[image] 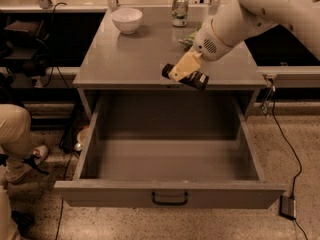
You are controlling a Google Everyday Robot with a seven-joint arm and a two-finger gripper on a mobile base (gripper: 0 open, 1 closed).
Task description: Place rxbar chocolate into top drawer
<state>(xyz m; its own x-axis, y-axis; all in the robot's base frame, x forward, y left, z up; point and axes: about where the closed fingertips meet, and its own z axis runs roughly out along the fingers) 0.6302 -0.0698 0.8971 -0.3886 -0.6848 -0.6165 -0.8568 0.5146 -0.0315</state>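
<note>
The rxbar chocolate (192, 78) is a flat dark bar held in my gripper (182, 70), whose pale fingers are shut on it. The gripper holds the bar in the air over the front edge of the cabinet top, just above the back of the open top drawer (170, 161). The drawer is pulled fully out, wide and grey, and I see nothing inside it. Its front panel carries a small dark handle (170, 199). My white arm reaches in from the upper right.
A white bowl (126, 20) and a drink can (179, 9) stand at the back of the cabinet top (125, 59). A green chip bag (189, 37) lies behind the arm. A person's leg (17, 134) is at left. A cable runs down the floor at right.
</note>
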